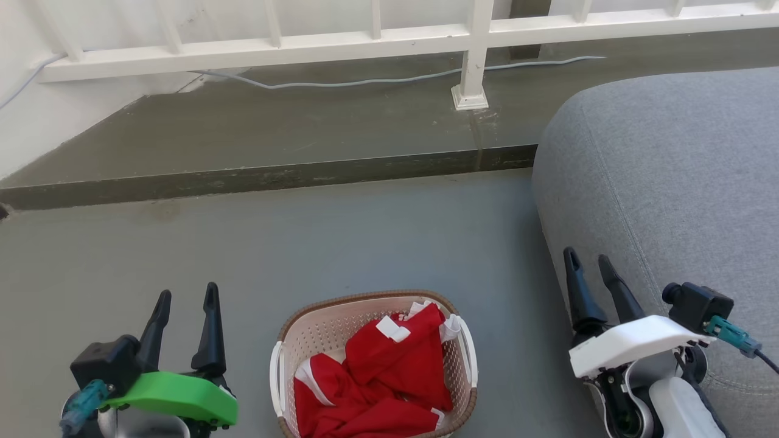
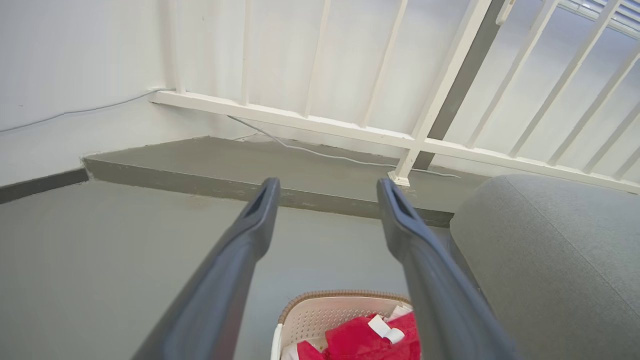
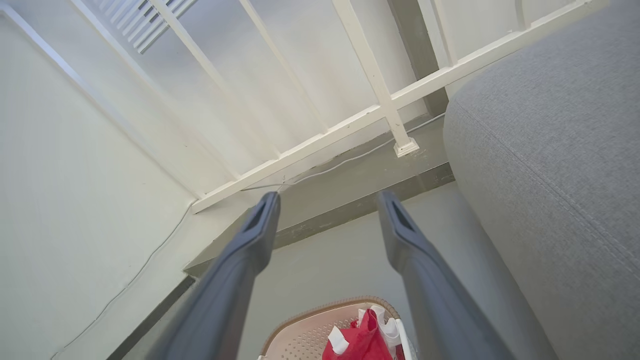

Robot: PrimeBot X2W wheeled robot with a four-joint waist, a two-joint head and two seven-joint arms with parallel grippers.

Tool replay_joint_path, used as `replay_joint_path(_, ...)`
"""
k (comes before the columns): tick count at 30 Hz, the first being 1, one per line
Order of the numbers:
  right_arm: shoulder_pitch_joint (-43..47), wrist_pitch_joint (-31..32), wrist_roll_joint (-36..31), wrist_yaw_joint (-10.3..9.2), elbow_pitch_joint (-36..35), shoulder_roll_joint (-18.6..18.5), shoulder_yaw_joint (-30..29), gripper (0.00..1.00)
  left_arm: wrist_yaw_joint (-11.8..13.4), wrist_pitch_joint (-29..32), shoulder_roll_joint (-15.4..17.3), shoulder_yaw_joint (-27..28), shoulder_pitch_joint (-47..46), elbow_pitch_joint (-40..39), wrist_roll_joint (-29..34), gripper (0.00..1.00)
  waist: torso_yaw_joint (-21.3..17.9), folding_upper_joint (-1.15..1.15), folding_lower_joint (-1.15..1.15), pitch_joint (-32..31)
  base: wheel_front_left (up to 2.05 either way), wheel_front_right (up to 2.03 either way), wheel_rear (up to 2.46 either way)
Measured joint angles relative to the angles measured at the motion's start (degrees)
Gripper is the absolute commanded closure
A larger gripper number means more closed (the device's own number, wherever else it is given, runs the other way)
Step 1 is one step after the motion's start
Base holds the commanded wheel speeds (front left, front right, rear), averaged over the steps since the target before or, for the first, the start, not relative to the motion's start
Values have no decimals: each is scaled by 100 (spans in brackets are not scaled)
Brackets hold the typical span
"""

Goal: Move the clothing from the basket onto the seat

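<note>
Red fabric is what the job turns on, & none of it is seen moved yet: the soft bright-red clothing with white trim and small white labels [image 1: 377, 377] is heaped inside the small cream-white perforated plastic basket with the brown woven-look rim [image 1: 316, 340], which stands on the grey concrete floor [image 1: 243, 255]. No garment is seen on the large grey woven-fabric upholstered seat [image 1: 669, 170] (only part of its top is in frame, so the rest can't be vouched for). The task is therefore judged to be at its very start, w/ every piece left to be picked up, carried across & laid down. The left gripper w/ the green housing [image 1: 187, 291] is held w/ its two dark fingers spread apart & nothing between them. The right gripper w/ the white housing [image 1: 586, 255] is likewise spread & empty. In the head view the basket is placed between the two claws, apart from both: the left one is off to its left over bare floor, the right one is off to its right, in front of the seat's near flank. In each wrist view the basket & clothing are caught low down between that claw's fingers, i.e. ahead & below, not touched. The seat is found on the robot's right of the basket, near it, w/ a strip of floor between.
</note>
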Motion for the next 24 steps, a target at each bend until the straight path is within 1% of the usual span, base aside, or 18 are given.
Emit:
replay_joint_path(7,-2,-133,-600,-54,-98,-10,151,0,103,-157,1,-94,11,-147,593,0,-5,0,0,-3,0,0,0)
replay_joint_path(9,-4,-181,-742,-104,-132,-12,185,0,125,-186,1,-138,25,-157,803,0,-6,0,0,-5,0,0,0)
replay_joint_path(13,-11,-254,-1069,-110,-181,-26,280,0,192,-269,1,-171,118,-178,1124,0,-8,0,0,-9,0,0,0)
replay_joint_path(17,-63,-354,-1475,-202,-249,-32,368,0,249,-359,-1,-182,156,-207,1470,0,-10,0,0,-18,0,0,0)
replay_joint_path(24,-66,-482,-2058,-260,-352,-41,523,0,315,-495,-7,-191,265,-278,1907,0,-10,0,0,-40,0,0,0)
